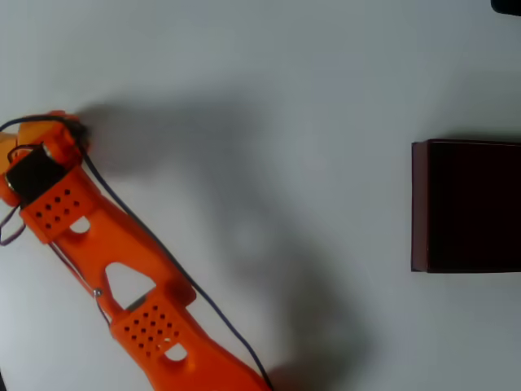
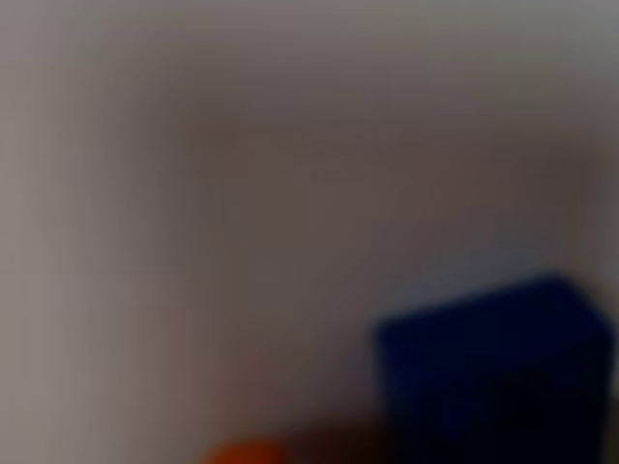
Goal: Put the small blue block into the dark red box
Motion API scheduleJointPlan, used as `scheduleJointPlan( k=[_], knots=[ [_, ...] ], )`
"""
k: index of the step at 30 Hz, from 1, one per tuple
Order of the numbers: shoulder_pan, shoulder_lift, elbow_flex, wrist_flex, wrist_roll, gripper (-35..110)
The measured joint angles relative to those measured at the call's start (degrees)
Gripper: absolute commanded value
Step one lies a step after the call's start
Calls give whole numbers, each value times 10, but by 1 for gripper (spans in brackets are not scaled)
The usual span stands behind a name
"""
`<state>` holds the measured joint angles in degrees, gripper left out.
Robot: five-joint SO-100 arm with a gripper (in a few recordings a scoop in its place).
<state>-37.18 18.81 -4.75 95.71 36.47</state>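
Note:
The dark red box (image 1: 468, 206) sits at the right edge of the overhead view, its maroon walls around a nearly black inside. My orange arm reaches from the bottom centre up to the far left, ending in the gripper (image 1: 59, 134). Its fingers point down and are hidden under the wrist. The wrist view is heavily blurred. In it the small blue block (image 2: 493, 372) looms large and dark at the lower right, very close to the camera. An orange blur, part of the gripper, lies at the bottom edge. I cannot tell whether the fingers touch the block.
The white table (image 1: 269, 98) stretches between the gripper and the box, crossed by the arm's broad grey shadow. A black cable runs along the arm. A dark object (image 1: 506, 5) shows at the top right corner.

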Motion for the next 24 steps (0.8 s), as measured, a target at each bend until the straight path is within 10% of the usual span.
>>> scheduleJointPlan(
  k=[24],
  knots=[
    [19,-41,-44,0,2,16]
  ],
)
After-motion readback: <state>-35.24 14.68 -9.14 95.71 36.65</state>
